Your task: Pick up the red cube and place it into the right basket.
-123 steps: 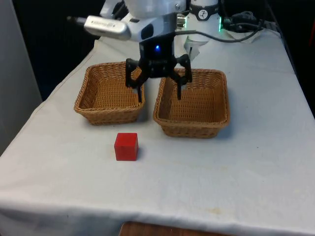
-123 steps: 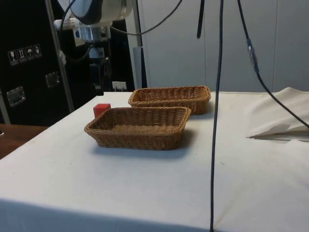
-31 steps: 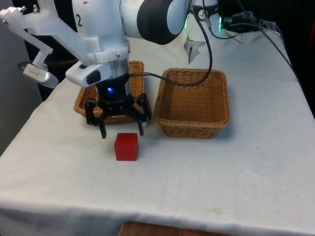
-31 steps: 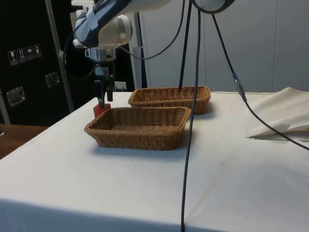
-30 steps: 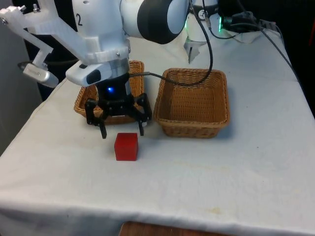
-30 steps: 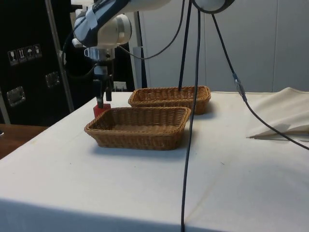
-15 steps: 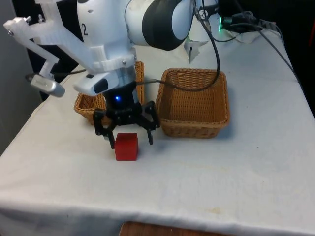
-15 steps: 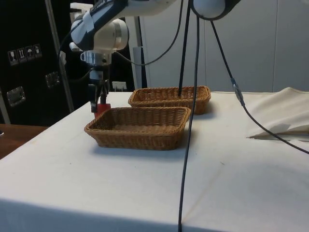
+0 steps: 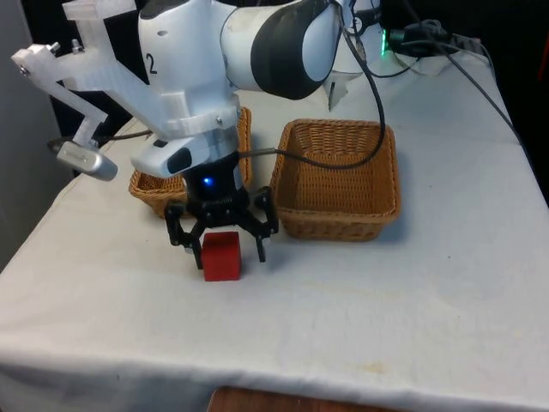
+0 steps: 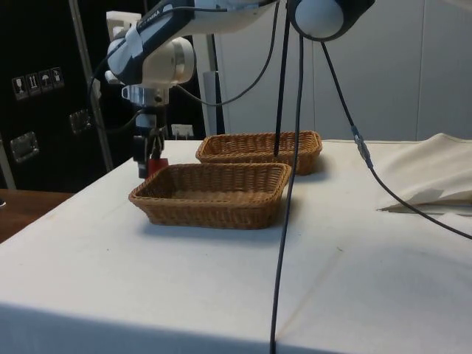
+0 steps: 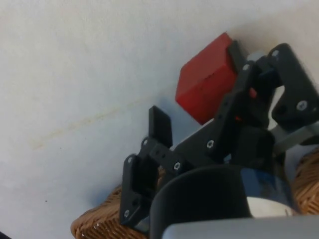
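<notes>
Hovering low over the bench (image 9: 412,300), the gripper (image 9: 221,249) straddles the red cube (image 9: 221,256), fingers (image 11: 160,125) spread apart w/ the cube between them; one finger sits just beside a cube face in the wrist view, the other well clear. Cube rests on the white cloth, in front of the gap btw. two wicker baskets: left basket (image 9: 146,182) behind the arm, right basket (image 9: 337,178) near, on the front view's right.
</notes>
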